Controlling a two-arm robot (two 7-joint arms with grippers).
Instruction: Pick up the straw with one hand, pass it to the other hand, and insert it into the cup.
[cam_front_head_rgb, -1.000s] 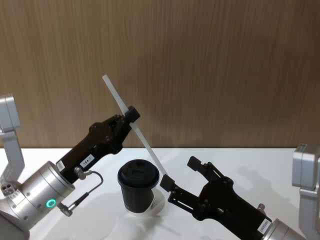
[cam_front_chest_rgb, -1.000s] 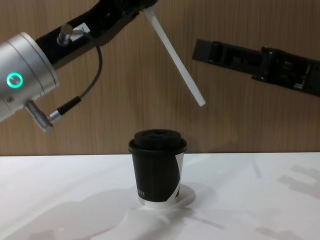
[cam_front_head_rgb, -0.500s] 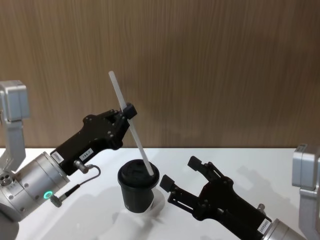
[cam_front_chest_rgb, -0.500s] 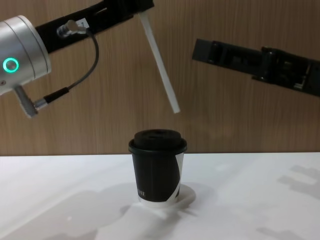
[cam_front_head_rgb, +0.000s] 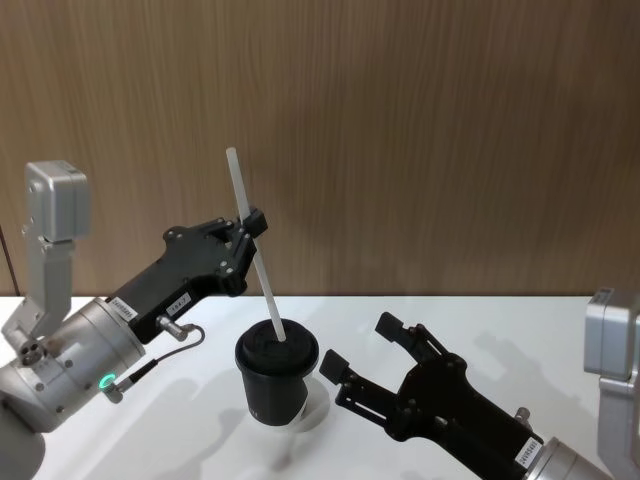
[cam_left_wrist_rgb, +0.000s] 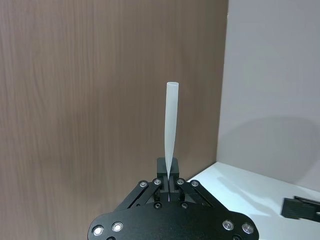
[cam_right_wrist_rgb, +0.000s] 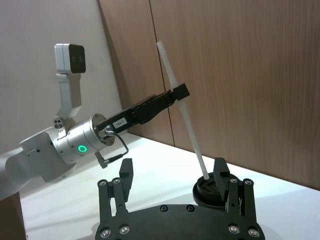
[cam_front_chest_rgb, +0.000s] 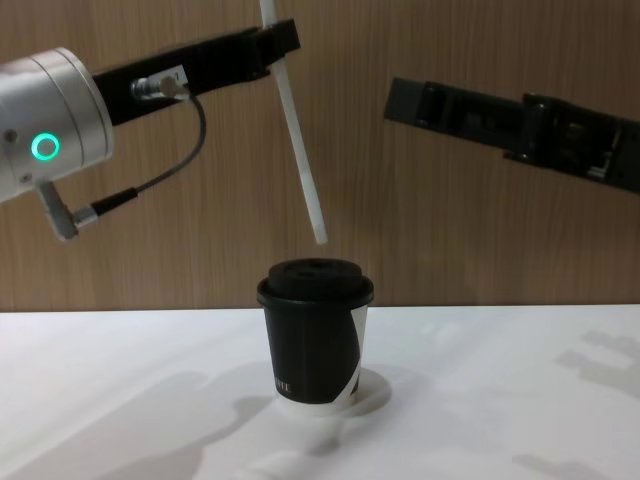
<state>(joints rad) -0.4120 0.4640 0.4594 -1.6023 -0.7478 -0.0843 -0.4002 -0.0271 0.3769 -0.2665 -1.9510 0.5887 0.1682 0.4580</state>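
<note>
The white straw (cam_front_head_rgb: 268, 295) is pinched in my left gripper (cam_front_head_rgb: 255, 222), the one on the silver wrist with the green ring. It is held steeply tilted, top leaning left. In the chest view the straw's (cam_front_chest_rgb: 300, 150) lower tip hangs a little above the domed lid of the black cup (cam_front_chest_rgb: 315, 335), without touching it. The cup (cam_front_head_rgb: 277, 375) stands upright on the white table. My all-black right gripper (cam_front_head_rgb: 358, 343) is open just right of the cup and holds nothing. The right wrist view shows its own gripper (cam_right_wrist_rgb: 172, 172) open, with the straw (cam_right_wrist_rgb: 187, 120) and cup lid (cam_right_wrist_rgb: 202, 189) beyond.
A brown wood-panel wall (cam_front_head_rgb: 450, 140) rises behind the white table (cam_front_chest_rgb: 500, 400). A silver block (cam_front_head_rgb: 55, 195) stands up on my left arm. A black cable (cam_front_chest_rgb: 150, 185) loops under the left wrist. The right arm (cam_front_chest_rgb: 520, 125) stretches across the upper right of the chest view.
My left gripper has swung the straw more upright and brought its lower tip left and down to just over the cup's lid. The right gripper has stayed still and open.
</note>
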